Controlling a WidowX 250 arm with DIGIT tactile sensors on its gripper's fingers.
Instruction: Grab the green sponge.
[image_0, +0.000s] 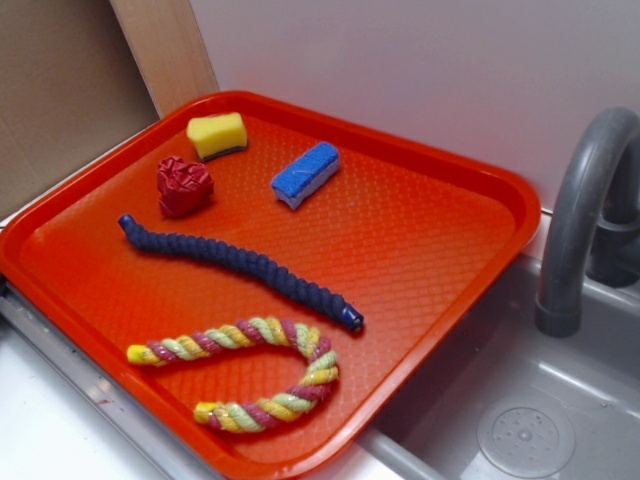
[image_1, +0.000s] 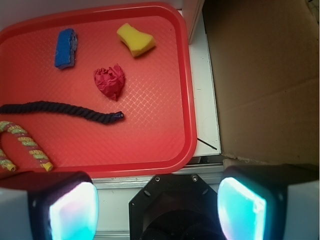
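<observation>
Gripper (image_1: 157, 202) hanging wide apart above the tray's near edge, holding nothing.

The green sponge (image_0: 217, 134) is lying in the far corner of the red tray (image_0: 455, 170), yellow foam up, its dark scouring layer showing along the lower side. The red wrinkly lump (image_0: 184, 185) is sitting near it, the blue-and-white sponge (image_0: 306, 174) a little way off. A dark blue rope (image_0: 240, 262) is stretching across the tray's middle, and a multicoloured rope (image_0: 250, 372) is curling at the front. A grey faucet (image_0: 585, 215) is rising over the sink (image_0: 520, 420) beside the tray.
</observation>
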